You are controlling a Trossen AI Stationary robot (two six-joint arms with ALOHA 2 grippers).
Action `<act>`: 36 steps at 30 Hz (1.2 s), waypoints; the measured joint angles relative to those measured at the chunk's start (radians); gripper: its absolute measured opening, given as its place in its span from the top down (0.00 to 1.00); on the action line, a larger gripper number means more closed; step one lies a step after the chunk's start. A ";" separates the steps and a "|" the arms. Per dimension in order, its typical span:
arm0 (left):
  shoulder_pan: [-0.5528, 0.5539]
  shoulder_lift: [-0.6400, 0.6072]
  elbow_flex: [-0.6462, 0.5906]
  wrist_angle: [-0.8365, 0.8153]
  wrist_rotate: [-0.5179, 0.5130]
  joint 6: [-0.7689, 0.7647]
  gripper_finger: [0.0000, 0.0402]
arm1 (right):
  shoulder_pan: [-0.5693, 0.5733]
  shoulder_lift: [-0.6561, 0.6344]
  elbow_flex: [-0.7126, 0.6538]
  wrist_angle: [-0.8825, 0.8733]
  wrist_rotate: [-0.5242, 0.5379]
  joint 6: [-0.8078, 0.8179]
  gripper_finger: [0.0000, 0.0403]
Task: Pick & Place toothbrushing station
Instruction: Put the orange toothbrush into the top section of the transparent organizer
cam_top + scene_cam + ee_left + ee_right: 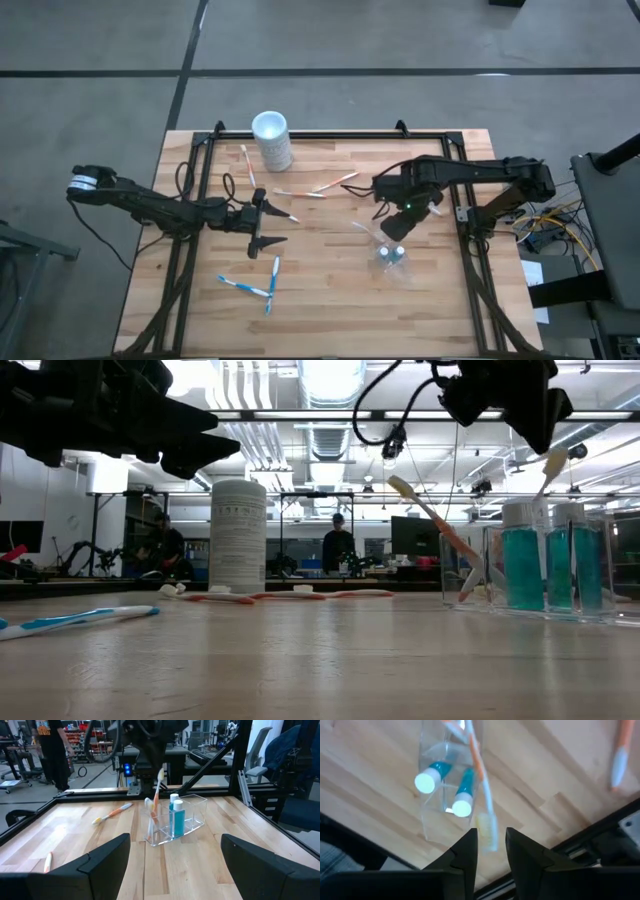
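The toothbrushing station [392,255] is a clear plastic holder [187,820] standing on the table's right half. Two teal, white-capped bottles [427,777] stand in it, and an orange-and-white toothbrush [430,510] leans in it. A second orange-and-white toothbrush [158,790] stands nearly upright in the holder, bristle end up. My right gripper [491,842] hangs right above it, pointing down, open by a narrow gap. My left gripper [268,228] waits at the table's middle left, level and open, touching nothing. My right gripper's fingertips [470,845] stand on either side of the upright toothbrush's bristle end [487,827], coming from above. I cannot tell whether either finger touches it. The brush's handle end is down inside the holder.
A tall white cup [272,140] stands at the far middle-left. Loose orange-and-white toothbrushes [335,183] lie near it and blue-and-white ones [245,287] lie toward the near left. A black frame [462,150] edges the table. People show in the room behind [338,545].
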State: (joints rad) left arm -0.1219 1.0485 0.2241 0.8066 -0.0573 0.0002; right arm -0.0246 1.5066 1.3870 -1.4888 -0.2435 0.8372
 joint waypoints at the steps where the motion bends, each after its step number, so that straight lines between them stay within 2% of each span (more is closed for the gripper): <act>1: 0.000 0.000 0.000 0.000 0.000 0.000 0.21 | 0.000 0.000 0.013 -0.011 0.013 0.000 0.75; 7: 0.000 0.000 0.000 -0.002 0.000 0.000 0.21 | 0.000 0.000 0.089 -0.069 0.131 -0.019 0.74; 13: 0.000 0.000 0.000 -0.001 0.000 0.000 0.21 | 0.000 -0.012 0.113 -0.081 0.394 -0.103 0.74; 15: 0.000 0.000 0.000 -0.001 0.000 0.000 0.21 | 0.000 -0.027 0.109 -0.081 0.491 -0.066 0.74; 20: 0.000 0.000 0.000 0.000 0.000 0.000 0.21 | 0.023 -0.099 0.073 0.014 0.646 -0.033 0.74; 28: 0.000 0.000 0.000 -0.002 0.000 0.000 0.21 | 0.104 -0.302 -0.116 0.236 0.942 -0.101 0.74; 30: 0.000 0.000 0.000 -0.002 0.000 0.000 0.21 | 0.119 -0.354 -0.189 0.291 0.979 -0.100 0.74; 36: 0.000 0.000 0.000 -0.005 0.000 0.000 0.21 | 0.109 -0.497 -0.445 0.484 1.004 -0.126 0.74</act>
State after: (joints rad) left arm -0.1215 1.0485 0.2241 0.8020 -0.0574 0.0002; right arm 0.0840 1.0098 0.9419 -1.0050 0.7605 0.7110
